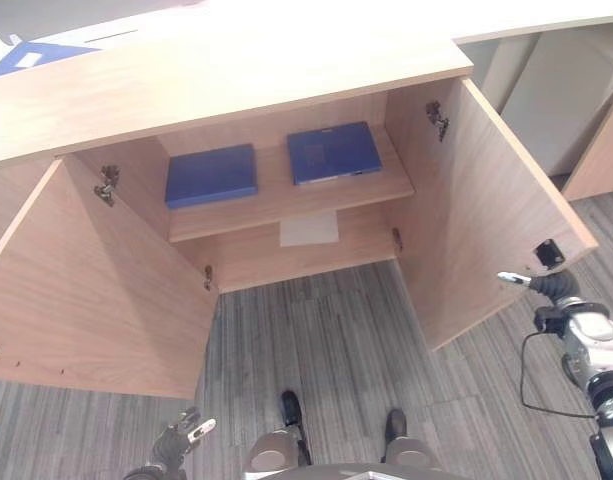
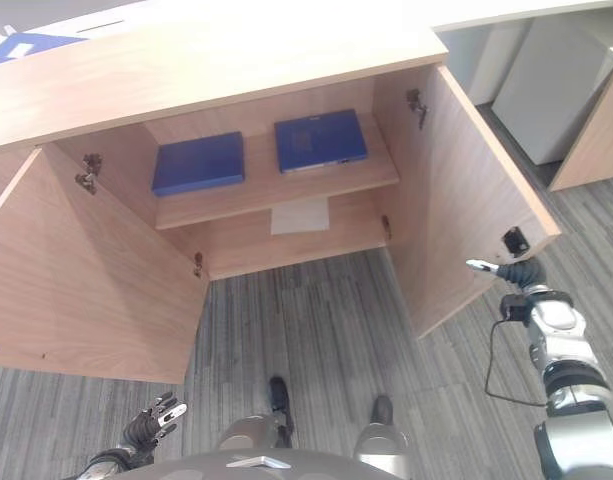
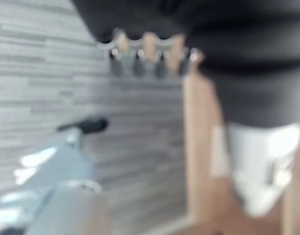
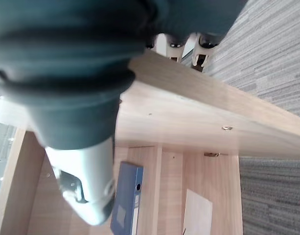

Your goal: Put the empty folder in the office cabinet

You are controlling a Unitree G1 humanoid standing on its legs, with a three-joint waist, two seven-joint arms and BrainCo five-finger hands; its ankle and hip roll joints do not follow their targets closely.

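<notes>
Two blue folders lie flat on the shelf of the open office cabinet point(image 1: 236, 70): one on the left point(image 1: 211, 175), one on the right point(image 1: 333, 152). One blue folder point(image 4: 125, 196) also shows in the right wrist view, deep in the cabinet. My right hand point(image 1: 553, 287) is at the free edge of the right cabinet door point(image 1: 476, 200), low on the right, touching that edge. My left hand point(image 1: 181, 440) hangs low on the left above the floor, away from the cabinet, fingers relaxed and holding nothing.
Both cabinet doors stand wide open; the left door point(image 1: 96, 290) swings out toward me. A white sheet point(image 1: 308, 228) lies under the shelf. Another blue item point(image 1: 31, 55) rests on the cabinet top at the far left. A pale unit point(image 1: 566, 90) stands to the right.
</notes>
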